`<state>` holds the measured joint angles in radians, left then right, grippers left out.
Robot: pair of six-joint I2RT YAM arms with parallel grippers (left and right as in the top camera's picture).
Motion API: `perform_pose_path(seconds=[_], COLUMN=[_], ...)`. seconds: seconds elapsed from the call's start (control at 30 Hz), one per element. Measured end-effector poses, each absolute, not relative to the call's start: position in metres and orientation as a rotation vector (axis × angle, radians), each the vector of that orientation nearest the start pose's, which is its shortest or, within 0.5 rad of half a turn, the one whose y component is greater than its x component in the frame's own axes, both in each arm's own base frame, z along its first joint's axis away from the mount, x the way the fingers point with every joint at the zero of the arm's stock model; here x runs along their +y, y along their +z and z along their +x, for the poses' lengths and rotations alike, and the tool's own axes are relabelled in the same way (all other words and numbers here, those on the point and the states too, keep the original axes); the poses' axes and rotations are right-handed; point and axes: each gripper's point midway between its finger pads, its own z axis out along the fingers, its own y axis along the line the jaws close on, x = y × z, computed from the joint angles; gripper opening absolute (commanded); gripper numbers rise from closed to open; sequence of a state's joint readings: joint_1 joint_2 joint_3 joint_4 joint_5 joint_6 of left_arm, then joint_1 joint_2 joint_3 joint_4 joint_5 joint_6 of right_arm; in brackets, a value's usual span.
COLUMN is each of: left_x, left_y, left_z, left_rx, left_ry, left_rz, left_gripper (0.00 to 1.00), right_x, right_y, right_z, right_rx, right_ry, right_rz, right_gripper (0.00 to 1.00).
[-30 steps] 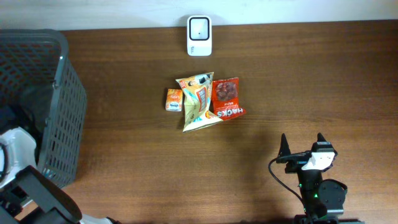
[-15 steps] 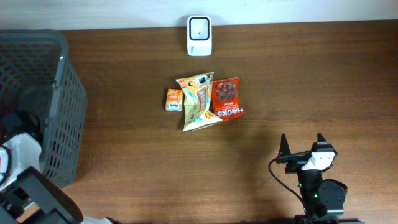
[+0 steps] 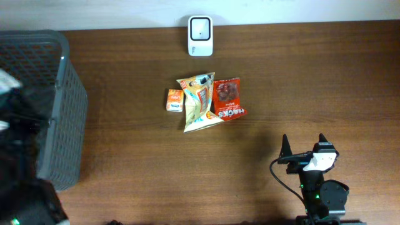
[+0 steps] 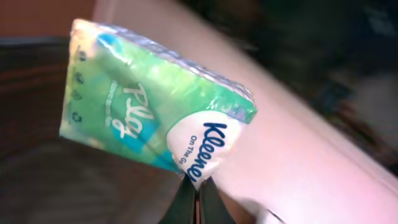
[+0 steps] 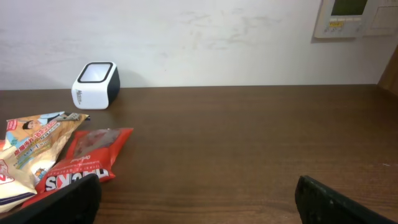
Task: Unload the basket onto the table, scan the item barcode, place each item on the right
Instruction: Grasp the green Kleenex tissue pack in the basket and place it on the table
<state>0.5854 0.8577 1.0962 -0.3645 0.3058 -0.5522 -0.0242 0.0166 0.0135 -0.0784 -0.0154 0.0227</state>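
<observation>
At the far left a grey mesh basket stands on the bench; the left arm shows in the overhead view only as a dark blur over it; in the left wrist view the left hand has its two fingers pressed together on the lower corner of a green and white Kleenex tissue pack, which hangs tilted above them; the background behind the pack is too blurred to tell what lies under it. Toward the middle of the bench lies a small orange box, just beside a yellow snack bag, whose right edge touches a red snack bag; behind them, near the far edge, the white scanner stands alone with its dark window facing up. At the lower right the right hand sits low over bare wood, its fingers spread wide apart and holding nothing, well apart from the snacks.
</observation>
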Motion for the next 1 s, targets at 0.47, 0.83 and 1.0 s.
perform_pose_path(seconds=[0.47, 0.83, 1.0], left_x=[-0.139, -0.142, -0.145], left_y=[0.26, 0.074, 0.122], left_z=[0.312, 0.332, 0.34], left_rx=[2.244, 2.761, 2.759], left_ry=[-0.445, -0.02, -0.021], left_rz=[0.229, 0.337, 0.336], left_gripper=[0.0, 0.99, 1.0], right_x=[-0.003, -0.003, -0.003], right_y=[0.157, 0.157, 0.157], right_z=[0.246, 0.246, 0.246], right_rx=[1.652, 1.652, 1.652], right_ry=[0.012, 0.011, 0.012], right_rz=[0.028, 0.027, 0.027], right_gripper=[0.98, 0.98, 0.99])
